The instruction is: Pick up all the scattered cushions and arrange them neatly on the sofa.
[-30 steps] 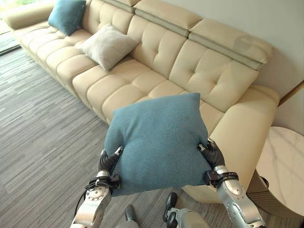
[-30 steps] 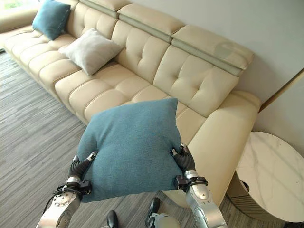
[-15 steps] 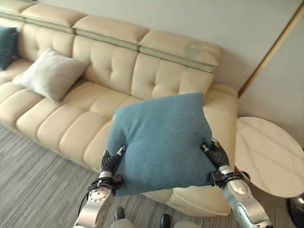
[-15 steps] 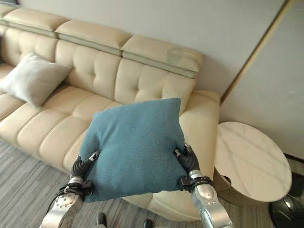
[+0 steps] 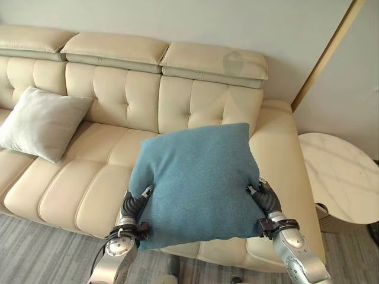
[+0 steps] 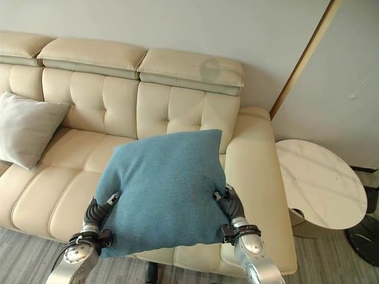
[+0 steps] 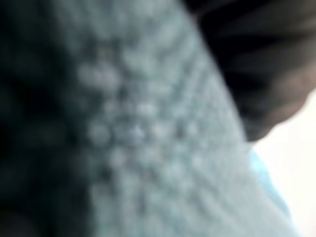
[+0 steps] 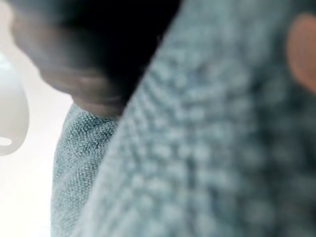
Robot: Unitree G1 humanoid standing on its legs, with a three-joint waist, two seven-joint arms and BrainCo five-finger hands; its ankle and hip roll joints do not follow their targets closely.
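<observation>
Swinging round has brought the sofa's point(image 5: 118, 177) armrest end square before me; the placing spot is close. My left hand point(image 5: 131, 207) and right hand point(image 5: 265, 201) pinch the blue cushion's point(image 5: 195, 180) lower side edges, fingers curled into the fabric, above the seat's front edge. Fingertips are buried. Farther off, a grey cushion point(image 5: 41, 123) leans against the backrest.

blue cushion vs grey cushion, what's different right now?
Colour: the blue cushion is teal-blue, the grey cushion pale grey. Support: the blue one is held off the sofa between the left hand and right hand; the grey one leans on the sofa's backrest. Both are square, soft cushions.
</observation>
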